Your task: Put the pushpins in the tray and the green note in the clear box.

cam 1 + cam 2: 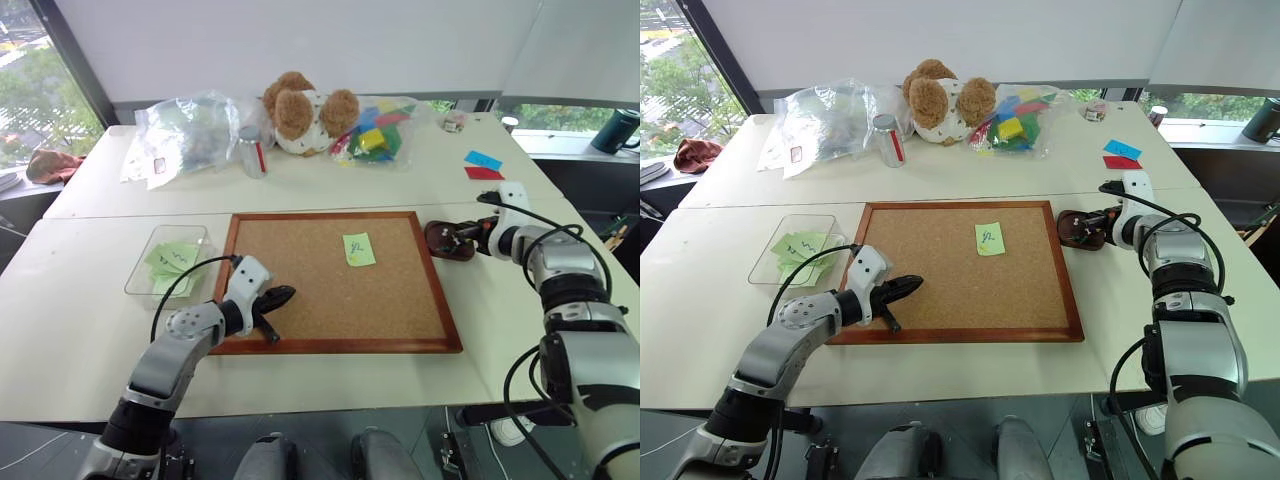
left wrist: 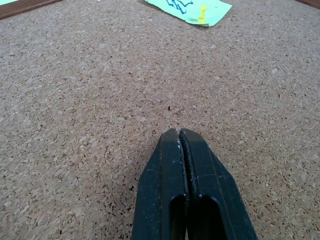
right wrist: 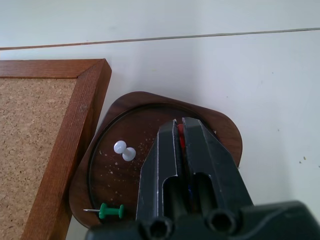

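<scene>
Nearest, the left gripper (image 1: 283, 295) rests closed and empty on the cork board (image 1: 300, 300). Farther along the board lies a green note (image 1: 359, 249), held down by a yellow pushpin (image 2: 202, 11). Right of the board, the right gripper (image 3: 178, 131) hovers over the tray (image 3: 225, 132), fingers barely parted around a red pushpin (image 3: 181, 140). Picking it up looks like the step underway. Far left, the clear box (image 1: 140, 270) holds notes.

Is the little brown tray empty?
No. The tray holds a white pushpin and a green pushpin; something red shows between the right gripper's fingers.
</scene>
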